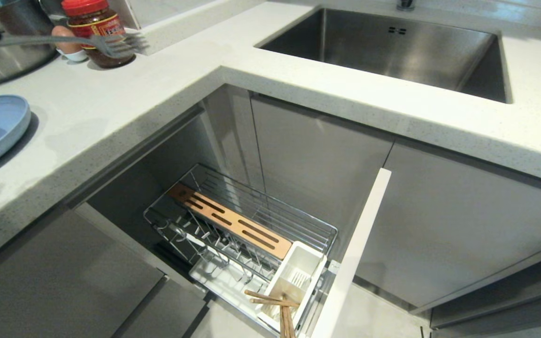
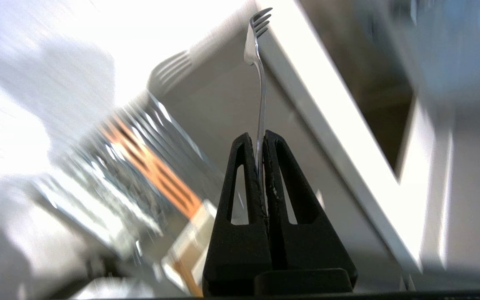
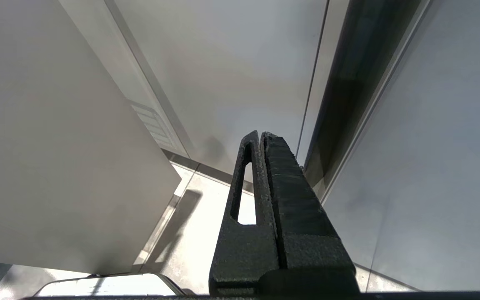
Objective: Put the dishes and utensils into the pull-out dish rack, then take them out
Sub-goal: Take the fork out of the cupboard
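head looks down, wrists along tools

jar label (image 1: 97,26): red and yellow, print too small to read
elsewhere: no readable text, numbers or signs

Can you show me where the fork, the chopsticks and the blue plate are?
fork (image 2: 260,96): left wrist view, on its thin handle above the pincer.
chopsticks (image 1: 270,299): head view, on the sticks over the white cup.
blue plate (image 1: 5,119): head view, on its rim.
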Tool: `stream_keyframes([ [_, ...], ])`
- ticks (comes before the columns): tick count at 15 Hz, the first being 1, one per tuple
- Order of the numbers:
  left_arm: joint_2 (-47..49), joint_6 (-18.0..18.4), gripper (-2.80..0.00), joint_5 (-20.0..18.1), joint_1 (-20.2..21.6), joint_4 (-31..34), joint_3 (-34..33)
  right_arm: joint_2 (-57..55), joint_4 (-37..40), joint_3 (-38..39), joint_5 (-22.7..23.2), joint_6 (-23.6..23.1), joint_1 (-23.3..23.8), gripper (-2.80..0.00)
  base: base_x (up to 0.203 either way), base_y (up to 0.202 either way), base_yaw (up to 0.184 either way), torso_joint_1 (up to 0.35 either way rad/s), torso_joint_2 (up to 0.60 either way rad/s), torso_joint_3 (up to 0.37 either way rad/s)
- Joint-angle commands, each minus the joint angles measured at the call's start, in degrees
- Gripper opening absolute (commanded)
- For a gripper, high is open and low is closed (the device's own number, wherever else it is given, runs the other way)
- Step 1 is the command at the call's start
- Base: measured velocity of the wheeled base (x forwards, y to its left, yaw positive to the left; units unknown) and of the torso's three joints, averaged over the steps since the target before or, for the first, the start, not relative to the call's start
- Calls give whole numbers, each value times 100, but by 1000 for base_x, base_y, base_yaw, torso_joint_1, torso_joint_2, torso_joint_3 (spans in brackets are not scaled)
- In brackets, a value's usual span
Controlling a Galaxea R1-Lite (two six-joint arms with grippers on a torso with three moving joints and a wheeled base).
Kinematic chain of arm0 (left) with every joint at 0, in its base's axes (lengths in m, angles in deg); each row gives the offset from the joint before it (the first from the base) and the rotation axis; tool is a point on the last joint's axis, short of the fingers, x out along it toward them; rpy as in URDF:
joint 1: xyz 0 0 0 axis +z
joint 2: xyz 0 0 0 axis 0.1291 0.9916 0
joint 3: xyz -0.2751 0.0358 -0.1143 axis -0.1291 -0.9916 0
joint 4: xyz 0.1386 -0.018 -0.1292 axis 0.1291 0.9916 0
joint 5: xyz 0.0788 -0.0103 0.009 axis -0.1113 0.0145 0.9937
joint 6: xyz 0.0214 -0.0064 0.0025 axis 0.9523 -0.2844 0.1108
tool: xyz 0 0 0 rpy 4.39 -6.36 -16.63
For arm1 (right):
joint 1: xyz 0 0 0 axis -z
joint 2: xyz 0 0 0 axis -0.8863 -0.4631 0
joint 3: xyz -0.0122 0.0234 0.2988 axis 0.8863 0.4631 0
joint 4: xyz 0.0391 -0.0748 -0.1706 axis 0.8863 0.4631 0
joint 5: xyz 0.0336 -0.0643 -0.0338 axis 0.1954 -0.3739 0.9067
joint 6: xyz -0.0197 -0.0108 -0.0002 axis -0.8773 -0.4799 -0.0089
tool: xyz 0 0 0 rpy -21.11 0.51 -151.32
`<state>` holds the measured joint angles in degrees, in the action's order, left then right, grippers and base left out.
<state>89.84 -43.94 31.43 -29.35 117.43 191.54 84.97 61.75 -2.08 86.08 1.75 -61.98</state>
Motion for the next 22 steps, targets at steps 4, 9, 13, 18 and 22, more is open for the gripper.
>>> stream_keyframes([
  [4, -844, 768, -280, -7, 2211, -375, -47, 24, -2, 0, -1, 4, 0, -280, 0, 0, 0, 0, 0, 0],
  [9, -1651, 1079, -280, 4, 4382, -590, -1055, 24, -2, 0, -1, 4, 0, -280, 0, 0, 0, 0, 0, 0],
  [13, -2062, 1218, -280, -11, 5824, -1808, -2547, 24, -2, 0, -1, 4, 0, -280, 0, 0, 0, 0, 0, 0],
  [18, -2168, 1424, -280, -28, 6504, -3149, -4010, 24, -2, 0, -1, 4, 0, -280, 0, 0, 0, 0, 0, 0],
  [22, -1957, 1419, -280, -34, 6526, -3839, -4820, 24, -2, 0, -1, 4, 0, -280, 0, 0, 0, 0, 0, 0],
])
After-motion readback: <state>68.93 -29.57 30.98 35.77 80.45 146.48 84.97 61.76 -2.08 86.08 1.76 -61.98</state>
